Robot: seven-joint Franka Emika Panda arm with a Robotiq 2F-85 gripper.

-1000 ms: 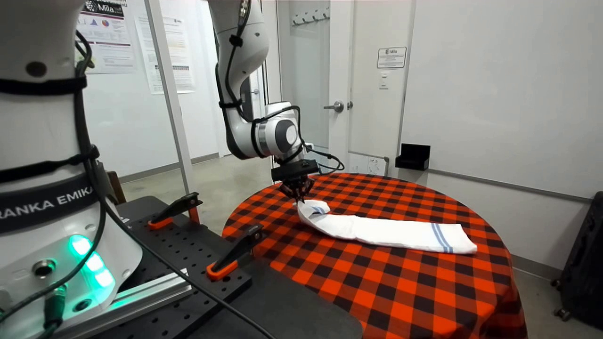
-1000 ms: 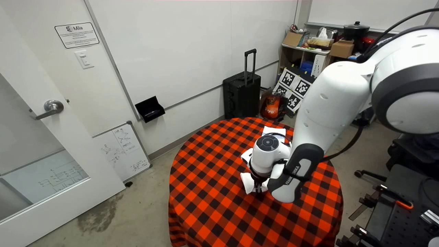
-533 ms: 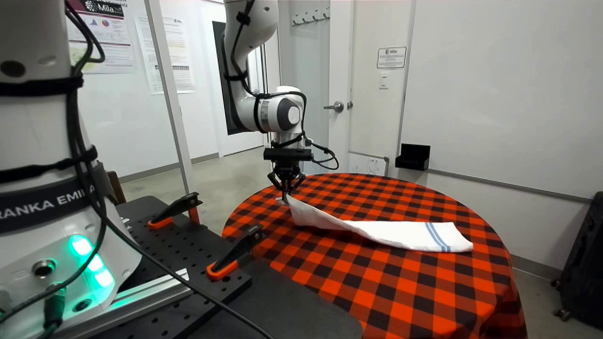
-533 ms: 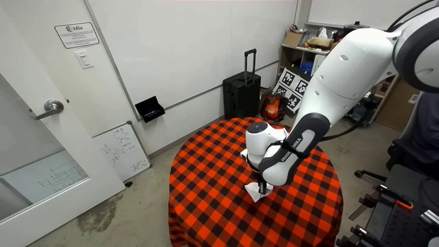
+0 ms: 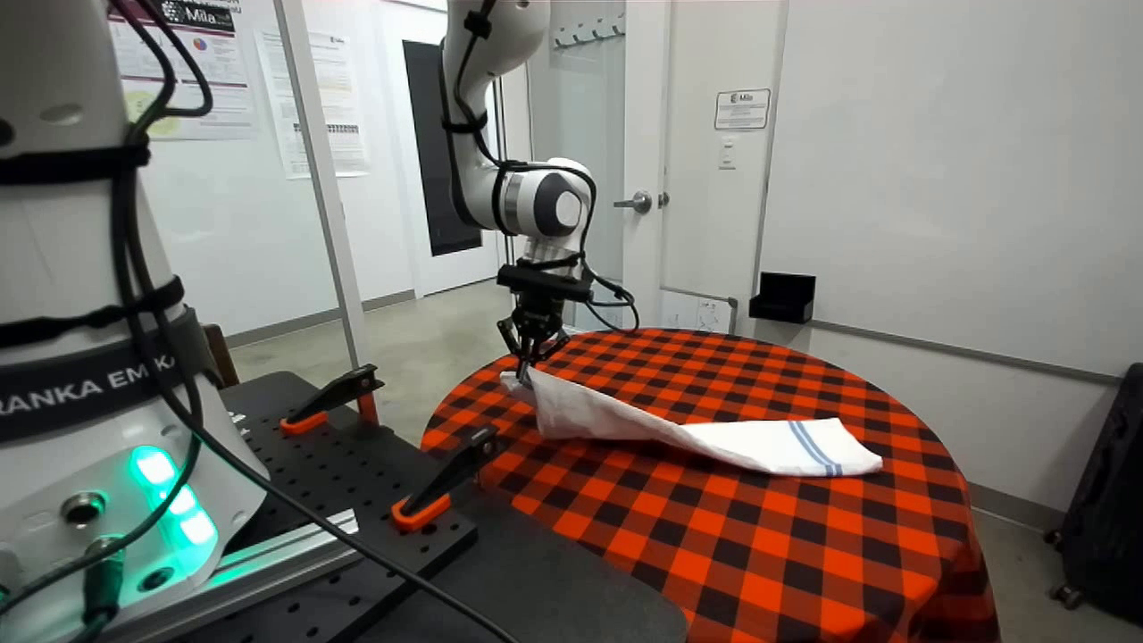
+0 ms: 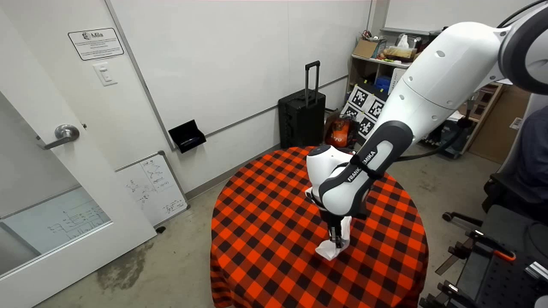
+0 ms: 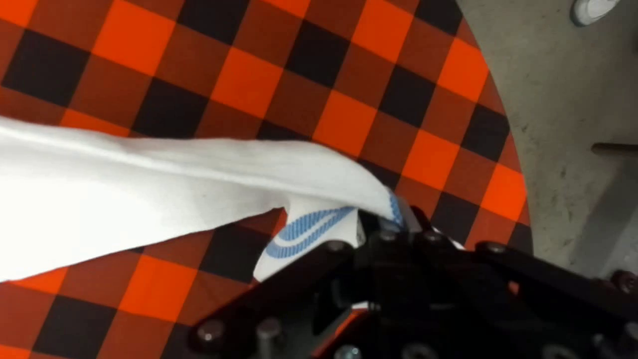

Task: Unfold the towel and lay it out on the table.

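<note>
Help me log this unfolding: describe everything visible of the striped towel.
The striped towel is a long, narrow strip of white cloth with paired blue stripes near both ends. One end lies flat on the checked tablecloth; toward the other it twists and rises to the closed gripper, which pinches it, with a loose flap beyond. Its layer count is unclear.

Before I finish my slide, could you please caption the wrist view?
The gripper pinches a white towel near its blue stripes, over a checked table.
</note>
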